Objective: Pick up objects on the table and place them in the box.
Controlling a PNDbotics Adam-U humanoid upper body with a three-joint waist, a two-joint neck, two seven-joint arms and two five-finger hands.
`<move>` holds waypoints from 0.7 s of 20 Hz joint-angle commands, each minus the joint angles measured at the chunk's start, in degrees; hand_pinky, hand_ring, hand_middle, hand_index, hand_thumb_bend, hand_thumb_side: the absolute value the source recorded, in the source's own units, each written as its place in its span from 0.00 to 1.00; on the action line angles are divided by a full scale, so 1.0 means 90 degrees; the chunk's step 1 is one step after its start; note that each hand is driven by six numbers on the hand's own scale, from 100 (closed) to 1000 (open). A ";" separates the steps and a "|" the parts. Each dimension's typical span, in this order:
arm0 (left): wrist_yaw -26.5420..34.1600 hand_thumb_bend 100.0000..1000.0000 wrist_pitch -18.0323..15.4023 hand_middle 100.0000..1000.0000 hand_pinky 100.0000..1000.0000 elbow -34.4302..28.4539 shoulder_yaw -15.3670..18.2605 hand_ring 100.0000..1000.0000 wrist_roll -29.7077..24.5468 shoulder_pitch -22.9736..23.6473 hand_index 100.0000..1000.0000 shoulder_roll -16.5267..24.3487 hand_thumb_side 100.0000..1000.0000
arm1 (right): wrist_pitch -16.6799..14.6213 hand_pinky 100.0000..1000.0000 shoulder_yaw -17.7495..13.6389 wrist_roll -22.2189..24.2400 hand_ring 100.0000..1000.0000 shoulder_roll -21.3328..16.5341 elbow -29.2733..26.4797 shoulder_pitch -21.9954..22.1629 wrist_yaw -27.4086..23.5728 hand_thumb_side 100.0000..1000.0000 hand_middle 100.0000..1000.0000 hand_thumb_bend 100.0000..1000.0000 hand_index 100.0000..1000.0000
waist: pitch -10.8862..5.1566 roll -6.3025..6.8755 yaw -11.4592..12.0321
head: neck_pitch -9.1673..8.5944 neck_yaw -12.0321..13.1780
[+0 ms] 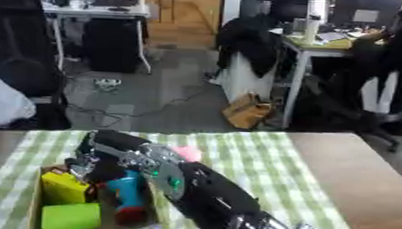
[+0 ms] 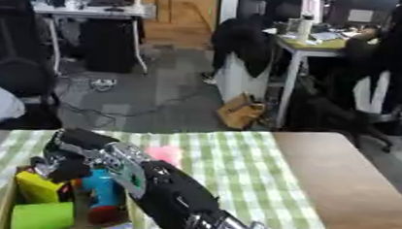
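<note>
My right hand (image 1: 100,151) reaches across over the box (image 1: 39,197), fingers curled, though what they grasp, I cannot tell. Inside the box sit a yellow block (image 1: 63,187), a green block (image 1: 70,217) and a blue-and-red object (image 1: 129,196). A pink object (image 1: 187,153) lies on the checked bench (image 1: 262,167) just behind my arm.

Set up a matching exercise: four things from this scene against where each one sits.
Things:
1. yellow block
2. green block
3. pink thing
4. right hand

Places:
A. on the checked cloth, behind the arm
B. near corner of the box
C. over the box's far end
D. in the box, behind the green block

Pairs: 1-D, 2-B, 3-A, 4-C
</note>
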 commanded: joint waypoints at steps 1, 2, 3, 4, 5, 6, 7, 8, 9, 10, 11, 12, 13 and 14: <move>-0.0046 0.18 -0.0105 0.81 0.81 -0.0085 0.0044 0.86 0.0136 -0.0109 0.84 0.0011 1.00 | -0.0189 0.00 -0.0085 -0.0153 0.00 -0.0076 -0.0015 -0.0125 0.0281 0.72 0.00 0.00 0.39 | 0.0051 -0.0059 0.0007 | -0.0053 -0.0032; -0.0049 0.19 -0.0106 0.81 0.81 -0.0085 0.0044 0.86 0.0139 -0.0110 0.84 0.0010 1.00 | -0.0237 0.00 -0.0090 -0.0201 0.00 -0.0080 -0.0001 -0.0122 0.0352 0.72 0.00 0.00 0.39 | 0.0051 -0.0059 0.0006 | -0.0060 -0.0038; -0.0051 0.19 -0.0106 0.81 0.81 -0.0085 0.0044 0.86 0.0142 -0.0112 0.84 0.0007 1.00 | -0.0290 0.00 -0.0090 -0.0243 0.00 -0.0083 0.0007 -0.0120 0.0414 0.72 0.00 0.00 0.39 | 0.0054 -0.0059 0.0006 | -0.0074 -0.0048; -0.0053 0.19 -0.0107 0.81 0.81 -0.0085 0.0042 0.86 0.0145 -0.0114 0.84 0.0006 1.00 | -0.0341 0.00 -0.0092 -0.0281 0.00 -0.0085 0.0015 -0.0116 0.0473 0.73 0.00 0.00 0.39 | 0.0057 -0.0059 0.0007 | -0.0086 -0.0054; -0.0053 0.19 -0.0107 0.81 0.81 -0.0085 0.0038 0.86 0.0144 -0.0117 0.84 0.0001 1.00 | -0.0391 0.00 -0.0092 -0.0313 0.00 -0.0089 0.0023 -0.0113 0.0527 0.73 0.00 0.00 0.39 | 0.0062 -0.0060 0.0009 | -0.0098 -0.0064; -0.0053 0.19 -0.0106 0.81 0.81 -0.0085 0.0036 0.86 0.0142 -0.0120 0.84 -0.0002 1.00 | -0.0430 0.00 -0.0096 -0.0340 0.00 -0.0090 0.0036 -0.0109 0.0572 0.73 0.00 0.00 0.39 | 0.0064 -0.0061 0.0011 | -0.0104 -0.0069; -0.0050 0.19 -0.0109 0.81 0.81 -0.0085 0.0031 0.86 0.0142 -0.0131 0.84 -0.0014 1.00 | -0.0480 0.00 -0.0097 -0.0364 0.00 -0.0097 0.0041 -0.0107 0.0608 0.73 0.00 0.00 0.39 | 0.0077 -0.0063 0.0019 | -0.0129 -0.0103; -0.0044 0.19 -0.0113 0.81 0.81 -0.0085 0.0024 0.86 0.0140 -0.0147 0.84 -0.0034 1.00 | -0.0546 0.00 -0.0098 -0.0396 0.00 -0.0114 0.0040 -0.0104 0.0645 0.73 0.00 0.00 0.39 | 0.0093 -0.0065 0.0029 | -0.0154 -0.0137; -0.0035 0.19 -0.0117 0.81 0.81 -0.0085 0.0015 0.86 0.0137 -0.0162 0.84 -0.0056 1.00 | -0.0619 0.00 -0.0105 -0.0442 0.00 -0.0130 0.0040 -0.0099 0.0682 0.73 0.01 0.00 0.40 | 0.0111 -0.0066 0.0038 | -0.0178 -0.0175; -0.0029 0.19 -0.0121 0.81 0.81 -0.0085 0.0008 0.86 0.0132 -0.0175 0.84 -0.0076 1.00 | -0.0685 0.00 -0.0116 -0.0493 0.00 -0.0145 0.0051 -0.0093 0.0721 0.73 0.01 0.00 0.40 | 0.0125 -0.0067 0.0045 | -0.0195 -0.0199; -0.0019 0.18 -0.0125 0.81 0.81 -0.0085 0.0000 0.86 0.0126 -0.0189 0.84 -0.0101 1.00 | -0.0785 0.00 -0.0117 -0.0557 0.00 -0.0159 0.0046 -0.0092 0.0771 0.75 0.03 0.00 0.41 | 0.0146 -0.0069 0.0054 | -0.0223 -0.0251; -0.0012 0.18 -0.0129 0.81 0.81 -0.0085 -0.0005 0.86 0.0120 -0.0202 0.84 -0.0119 1.00 | -0.0893 0.00 -0.0120 -0.0630 0.00 -0.0176 0.0043 -0.0085 0.0822 0.75 0.04 0.00 0.42 | 0.0162 -0.0071 0.0062 | -0.0243 -0.0287; -0.0005 0.18 -0.0133 0.81 0.81 -0.0085 -0.0009 0.86 0.0115 -0.0216 0.84 -0.0133 1.00 | -0.1014 0.00 -0.0124 -0.0726 0.00 -0.0191 0.0028 -0.0088 0.0887 0.77 0.06 0.00 0.42 | 0.0177 -0.0069 0.0071 | -0.0260 -0.0324; 0.0002 0.18 -0.0135 0.81 0.81 -0.0085 -0.0011 0.86 0.0111 -0.0227 0.84 -0.0141 1.00 | -0.1124 0.00 -0.0132 -0.0831 0.00 -0.0205 0.0027 -0.0082 0.0968 0.77 0.06 0.00 0.42 | 0.0186 -0.0068 0.0078 | -0.0270 -0.0346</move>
